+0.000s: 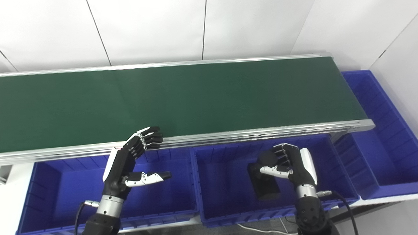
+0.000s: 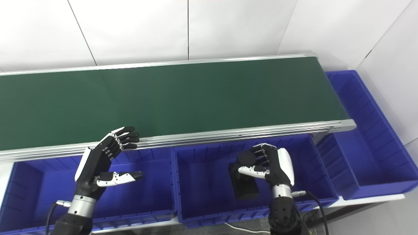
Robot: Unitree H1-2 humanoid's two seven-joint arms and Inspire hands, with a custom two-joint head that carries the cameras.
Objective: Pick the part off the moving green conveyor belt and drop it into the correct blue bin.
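We see the green conveyor belt point(image 1: 183, 101) running across the scene from nine o'clock to three o'clock, its green surface bare along the stretch in view, with an aluminium frame rail point(image 1: 228, 135) along its near edge. Below that rail sit three blue bins: a left bin point(image 1: 49, 192) at about seven o'clock, a middle bin point(image 1: 225, 182) at about five o'clock, and a right bin point(image 1: 378, 143) wrapping around the belt's end at three o'clock. The part point(image 1: 266, 187), a dark rectangular block, is held in our right hand above the middle bin, toward that bin's right half. Our right hand point(image 1: 287, 163) hangs above the middle bin, at the upper end of the part; its fingers point(image 1: 277, 155) are curled inward and its thumb crosses beneath them, gripping the block above the bin floor. Our left hand point(image 1: 134, 160) is held over the left bin near its right wall, holding nothing, fingers extended and slightly bent toward the frame rail at twelve o'clock, thumb spread wide toward three o'clock.
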